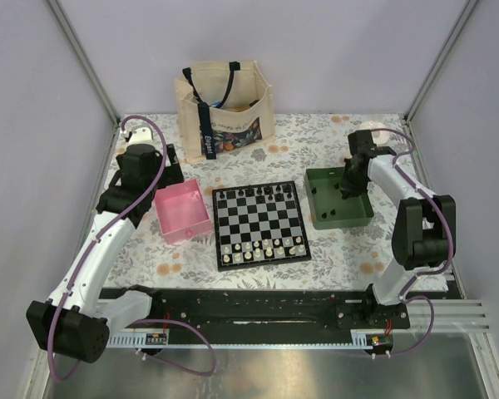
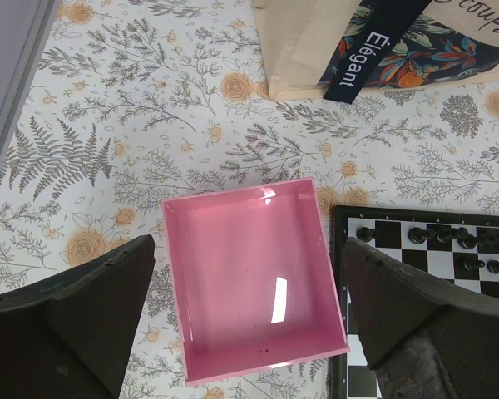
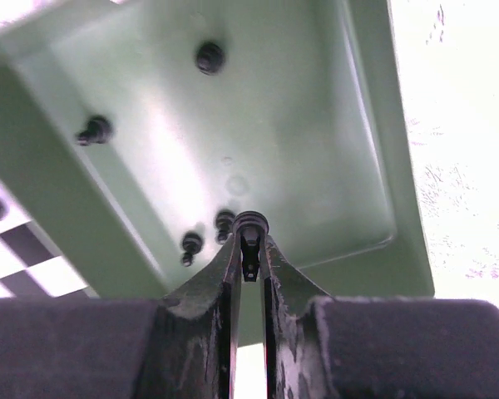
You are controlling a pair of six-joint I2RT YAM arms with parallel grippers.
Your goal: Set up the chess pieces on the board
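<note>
Your right pincer (image 3: 249, 249) clamps a chess piece (image 3: 249, 222) over the green tray (image 3: 374, 125); your left pincer (image 2: 248, 253) is apart above the pink tray (image 2: 233, 196).

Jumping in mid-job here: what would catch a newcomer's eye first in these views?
The black-and-white chequered chessboard sits mid-table, tiny pieces lining its near and far rows. Right of it, the right gripper is shut on a tiny black plastic chess piece in the green plastic tray. The left gripper hangs open over the pink plastic tray left of the board.
</note>
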